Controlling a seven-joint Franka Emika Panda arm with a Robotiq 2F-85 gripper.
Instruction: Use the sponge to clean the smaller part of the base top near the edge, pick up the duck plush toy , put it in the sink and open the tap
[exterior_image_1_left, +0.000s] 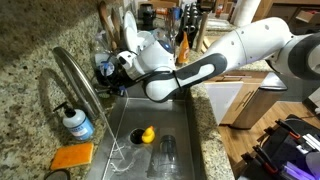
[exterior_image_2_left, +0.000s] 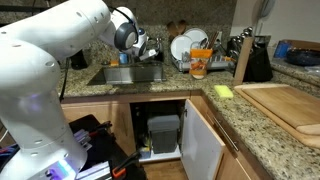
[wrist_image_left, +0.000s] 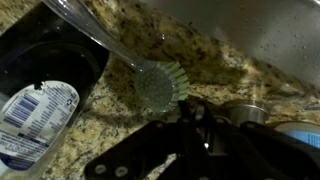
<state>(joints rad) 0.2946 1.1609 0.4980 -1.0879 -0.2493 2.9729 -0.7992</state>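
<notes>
**A Wood-Fronted Kitchen With One Cupboard Open**

Warm wooden cabinets (exterior_image_2_left: 120, 125) lined the lower part of the room in both exterior views. The middle cupboard (exterior_image_2_left: 160, 112) stood open. Its door (exterior_image_2_left: 203, 140) was swung outward, showing a pale inner face, and a grey bin (exterior_image_2_left: 163, 135) sat inside. A pale wall (exterior_image_2_left: 215, 15) rose behind. In front of it stood a dish rack (exterior_image_2_left: 214, 63) holding white plates and a black knife block (exterior_image_2_left: 241, 58). A pale wooden cutting board (exterior_image_2_left: 285, 103) lay along the side run. The floor was barely visible.
</notes>
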